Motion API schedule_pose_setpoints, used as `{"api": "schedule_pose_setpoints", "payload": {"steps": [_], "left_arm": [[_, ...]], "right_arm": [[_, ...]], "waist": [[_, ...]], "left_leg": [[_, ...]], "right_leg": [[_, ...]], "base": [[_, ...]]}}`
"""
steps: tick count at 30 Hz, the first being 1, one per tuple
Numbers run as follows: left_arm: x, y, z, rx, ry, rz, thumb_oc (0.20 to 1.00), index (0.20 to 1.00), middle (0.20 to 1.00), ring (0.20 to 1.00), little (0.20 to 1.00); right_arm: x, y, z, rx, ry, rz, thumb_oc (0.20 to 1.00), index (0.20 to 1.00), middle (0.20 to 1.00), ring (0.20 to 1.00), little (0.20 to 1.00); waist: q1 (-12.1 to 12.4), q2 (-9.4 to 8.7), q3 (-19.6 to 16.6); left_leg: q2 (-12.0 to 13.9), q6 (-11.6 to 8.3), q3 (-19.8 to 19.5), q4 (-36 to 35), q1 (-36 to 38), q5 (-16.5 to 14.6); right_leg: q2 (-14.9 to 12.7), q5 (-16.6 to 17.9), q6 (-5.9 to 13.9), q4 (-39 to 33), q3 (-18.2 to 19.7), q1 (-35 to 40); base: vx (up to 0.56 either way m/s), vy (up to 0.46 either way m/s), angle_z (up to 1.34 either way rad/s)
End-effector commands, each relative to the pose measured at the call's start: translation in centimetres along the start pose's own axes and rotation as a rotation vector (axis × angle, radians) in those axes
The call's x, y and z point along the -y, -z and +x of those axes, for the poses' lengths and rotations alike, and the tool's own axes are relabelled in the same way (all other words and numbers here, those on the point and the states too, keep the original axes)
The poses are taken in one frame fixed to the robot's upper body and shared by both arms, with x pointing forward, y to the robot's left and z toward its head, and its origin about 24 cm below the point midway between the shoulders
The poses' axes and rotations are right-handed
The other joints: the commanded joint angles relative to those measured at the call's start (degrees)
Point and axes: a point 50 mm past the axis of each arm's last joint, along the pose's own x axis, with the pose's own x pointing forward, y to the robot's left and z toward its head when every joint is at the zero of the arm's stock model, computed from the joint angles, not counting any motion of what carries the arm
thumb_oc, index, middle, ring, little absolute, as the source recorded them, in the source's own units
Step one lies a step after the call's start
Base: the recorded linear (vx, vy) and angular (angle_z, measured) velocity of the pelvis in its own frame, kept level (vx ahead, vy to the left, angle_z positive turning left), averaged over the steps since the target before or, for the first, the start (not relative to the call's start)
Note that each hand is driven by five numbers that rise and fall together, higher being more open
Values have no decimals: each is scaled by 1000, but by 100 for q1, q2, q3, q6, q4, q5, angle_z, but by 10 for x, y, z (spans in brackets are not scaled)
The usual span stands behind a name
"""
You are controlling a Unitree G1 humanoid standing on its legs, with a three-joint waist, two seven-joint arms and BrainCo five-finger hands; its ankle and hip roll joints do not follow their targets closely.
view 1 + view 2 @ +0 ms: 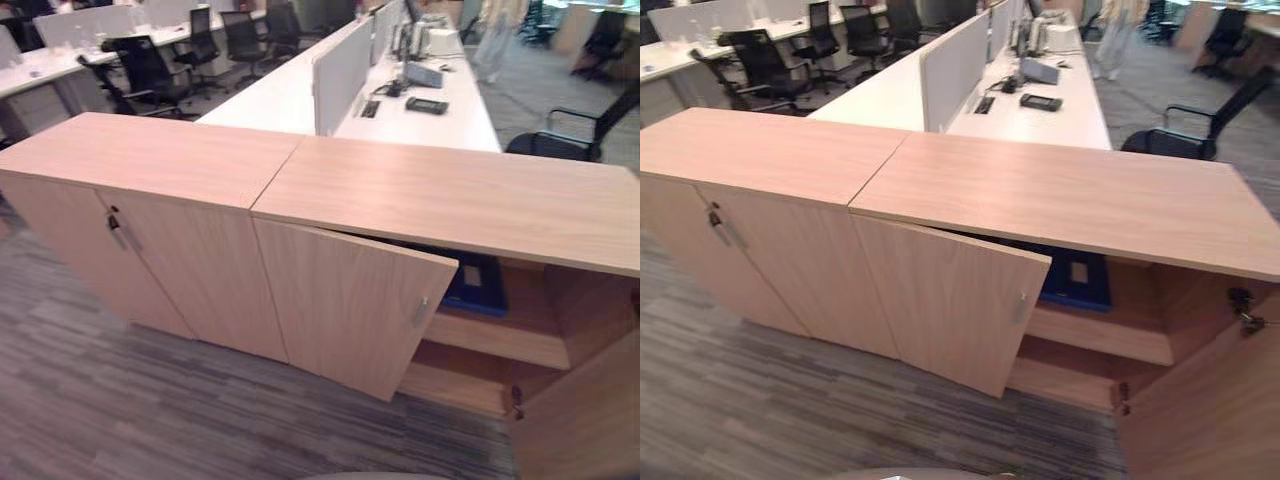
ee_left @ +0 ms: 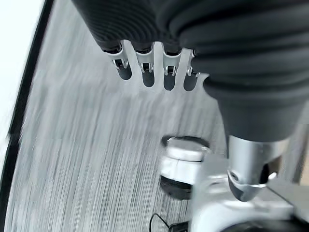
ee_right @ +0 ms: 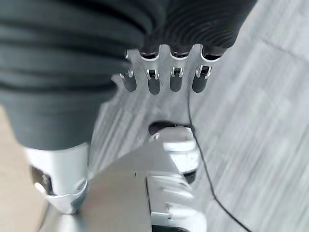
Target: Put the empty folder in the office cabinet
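A blue folder [image 1: 478, 285] lies flat on the upper shelf [image 1: 500, 335] inside the right-hand section of a low wooden office cabinet [image 1: 450, 195]. That section's left door [image 1: 350, 305] stands half open and partly hides the folder. Its right door [image 1: 585, 420] is swung wide, close to me. My left hand [image 2: 145, 67] hangs over the grey carpet with relaxed fingers and holds nothing. My right hand [image 3: 164, 77] hangs the same way, open and empty, away from the cabinet.
The cabinet's left section [image 1: 150, 250] is closed, with a key in its lock [image 1: 113, 222]. Behind the cabinet stand white desks with dividers [image 1: 342, 70] and black office chairs [image 1: 150, 65], one at the right [image 1: 575, 135]. Grey striped carpet [image 1: 150, 400] lies in front.
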Motion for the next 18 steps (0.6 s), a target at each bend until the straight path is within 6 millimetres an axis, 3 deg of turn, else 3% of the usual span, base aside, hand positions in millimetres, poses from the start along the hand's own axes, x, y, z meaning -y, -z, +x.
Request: {"api": "schedule_pose_setpoints", "payload": {"steps": [1,2,3,4,5,6,8,11,15,18], "left_arm": [[23,-32,0,108,41,173,1000,1000,1000,1000,1000],[23,-32,0,108,41,173,1000,1000,1000,1000,1000],[25,-43,-2,148,47,216,1000,1000,1000,1000,1000],[15,-60,-5,195,8,241,1000,1000,1000,1000,1000],[15,-60,-5,196,8,242,1000,1000,1000,1000,1000],[11,-62,-5,192,-9,237,1000,1000,1000,1000,1000],[6,-56,-5,159,-25,236,1000,1000,1000,1000,1000],[-3,-43,-4,109,-41,209,1000,1000,1000,1000,1000],[-9,-21,-2,32,-39,182,1000,1000,1000,1000,1000],[-14,-9,-2,-8,-47,152,1000,1000,1000,1000,1000]], "right_arm": [[-11,-17,1,44,-27,-36,1000,1000,1000,1000,1000],[-11,-17,1,44,-27,-36,1000,1000,1000,1000,1000],[-11,-20,1,56,-27,-33,1000,1000,1000,1000,1000],[-2,-23,0,69,6,-41,1000,1000,1000,1000,1000],[-2,-23,0,69,6,-41,1000,1000,1000,1000,1000],[2,-28,-1,84,21,-39,1000,1000,1000,1000,1000],[1,-32,-2,99,16,-60,1000,1000,1000,1000,1000],[0,-28,-1,90,17,-78,1000,1000,1000,1000,1000],[-6,-15,0,65,0,-33,1000,1000,1000,1000,1000],[-9,-14,1,78,-7,22,1000,1000,1000,1000,1000]], "waist": [[-41,147,120],[-39,147,120],[-85,159,158],[-174,158,287],[-168,161,296],[-157,187,385],[-150,221,412],[-59,218,437],[30,143,370],[71,-96,174]], "left_leg": [[-209,178,-84,336,-244,-498],[-209,178,-83,336,-244,-499],[-275,230,50,327,-240,-526],[-361,303,378,249,-182,-537],[-359,304,383,250,-173,-543],[-340,309,556,236,-136,-564],[-286,307,788,140,-60,-549],[-175,344,1104,102,17,-586],[-115,362,1348,-93,150,-562],[-174,327,1648,-261,238,-553]], "right_leg": [[221,415,136,-245,-165,-276],[221,415,136,-244,-163,-277],[142,534,224,-273,-138,-371],[-52,732,340,-294,-318,-593],[-49,729,340,-291,-314,-586],[-221,765,300,-251,-721,-673],[-540,772,220,-211,-1520,-706],[-932,739,153,-176,-2330,-640],[-1231,745,166,-6,-2799,-362],[-1228,875,275,-202,-3071,-158]], "base": [[-64,88,-68],[-141,177,-60],[-262,267,-58],[-262,267,-60],[-258,232,-113],[-110,93,-118],[-110,88,-93],[-80,5,-97],[-32,-39,-56],[38,-120,-50]]}}
